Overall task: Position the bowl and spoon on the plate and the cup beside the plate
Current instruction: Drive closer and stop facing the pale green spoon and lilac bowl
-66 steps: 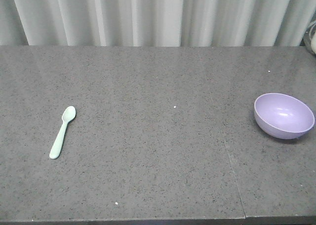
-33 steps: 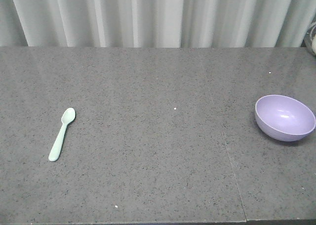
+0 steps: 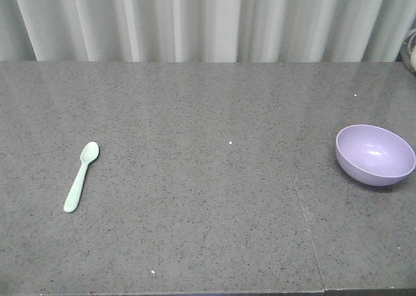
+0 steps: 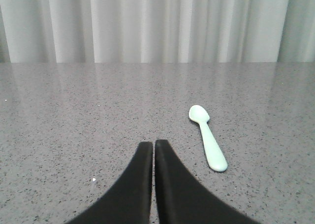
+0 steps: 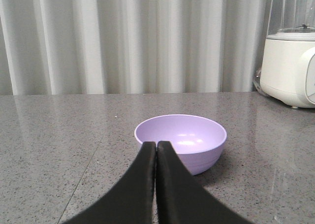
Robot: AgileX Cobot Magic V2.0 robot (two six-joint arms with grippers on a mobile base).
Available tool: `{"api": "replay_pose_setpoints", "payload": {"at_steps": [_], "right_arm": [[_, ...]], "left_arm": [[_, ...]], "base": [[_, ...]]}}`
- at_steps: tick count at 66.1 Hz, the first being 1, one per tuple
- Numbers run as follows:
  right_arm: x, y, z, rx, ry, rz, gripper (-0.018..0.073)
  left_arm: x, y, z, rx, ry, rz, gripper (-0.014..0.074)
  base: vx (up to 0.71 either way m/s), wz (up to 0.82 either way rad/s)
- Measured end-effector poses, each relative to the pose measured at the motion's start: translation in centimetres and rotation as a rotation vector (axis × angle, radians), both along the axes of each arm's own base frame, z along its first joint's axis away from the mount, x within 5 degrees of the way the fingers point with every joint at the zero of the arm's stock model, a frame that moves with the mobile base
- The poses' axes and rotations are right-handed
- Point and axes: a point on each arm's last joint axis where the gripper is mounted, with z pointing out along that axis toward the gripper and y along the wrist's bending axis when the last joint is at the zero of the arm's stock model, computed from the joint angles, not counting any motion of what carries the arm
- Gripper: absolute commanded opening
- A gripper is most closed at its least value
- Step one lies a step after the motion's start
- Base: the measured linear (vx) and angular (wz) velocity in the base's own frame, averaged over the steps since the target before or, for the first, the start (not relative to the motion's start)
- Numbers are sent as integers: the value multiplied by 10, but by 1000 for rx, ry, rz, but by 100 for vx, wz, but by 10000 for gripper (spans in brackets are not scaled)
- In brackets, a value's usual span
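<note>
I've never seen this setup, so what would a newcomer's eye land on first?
The purple bowl stands alone near the right edge of the gray counter, and the mint-green spoon lies far off on the left, handle toward the camera. The right gripper, shut, faces the bowl; the left gripper, shut, has the spoon ahead to its right.

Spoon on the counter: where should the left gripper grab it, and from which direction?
Grip the spoon by its handle mid-length, straight down from above, jaws across its narrow width. It lies flat on the counter, so a side approach probably can't get under it. The handle is straight and slim, the head wider and rounded. The left gripper is shut, so open first.
</note>
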Motion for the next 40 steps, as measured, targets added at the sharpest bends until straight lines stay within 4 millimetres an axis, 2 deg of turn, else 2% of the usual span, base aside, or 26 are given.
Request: {"api": "replay_pose_setpoints", "payload": {"at_steps": [40], "right_arm": [[0, 0, 0, 0, 0, 0, -6]], "left_arm": [[0, 0, 0, 0, 0, 0, -6]], "base": [[0, 0]]}}
